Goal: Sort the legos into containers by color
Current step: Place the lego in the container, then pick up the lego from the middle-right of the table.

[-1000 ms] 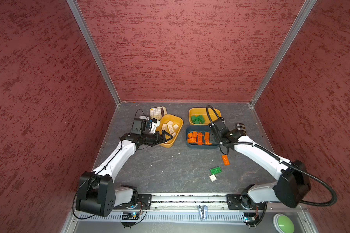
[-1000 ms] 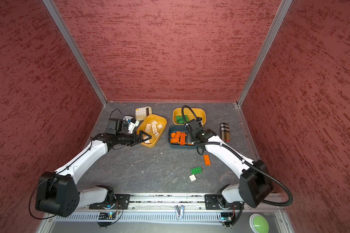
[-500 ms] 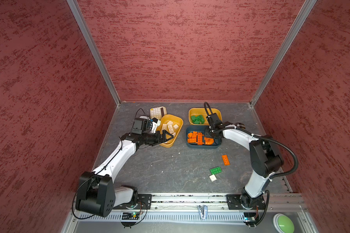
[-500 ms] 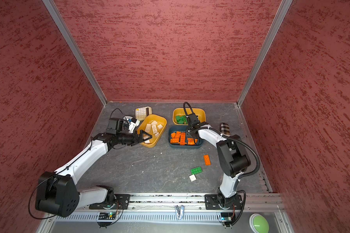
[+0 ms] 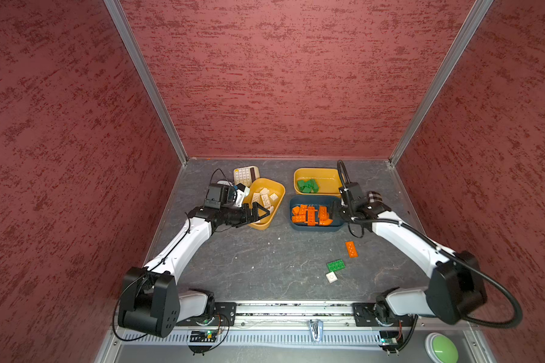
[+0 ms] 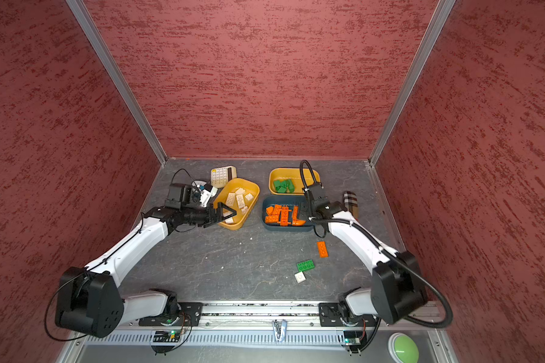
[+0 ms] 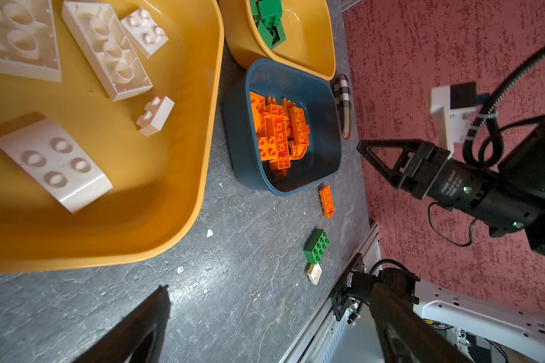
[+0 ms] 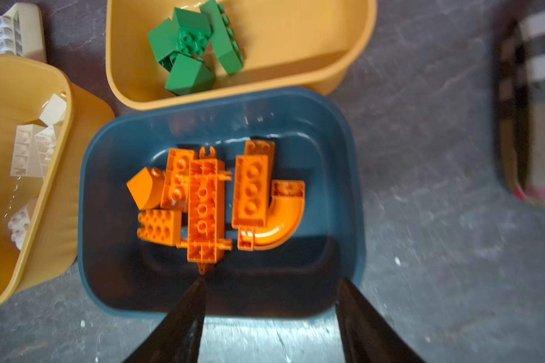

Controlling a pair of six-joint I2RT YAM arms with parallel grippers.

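From the bench [image 5: 249, 261] middle, a wide bare stretch is left between 5 and 9 o'clock. Three loose bricks [image 5: 336, 265] are scattered at 4. From 11 to 1 the way is closed by three close-set trays [image 5: 315, 228], and a plaid case [image 6: 350, 202] is found at 2.

Cream calculator [image 5: 246, 176] at the back of the grey tabletop [image 5: 233, 267], plaid case [image 6: 350, 202] toward its right, green button [image 6: 403, 347] out front.

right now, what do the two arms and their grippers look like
The left arm and right arm have white link shells with bulky black joint housings. The left gripper and right gripper are black, with tapered, triangular open-frame fingers. A ribbed black hose loops along the right arm.
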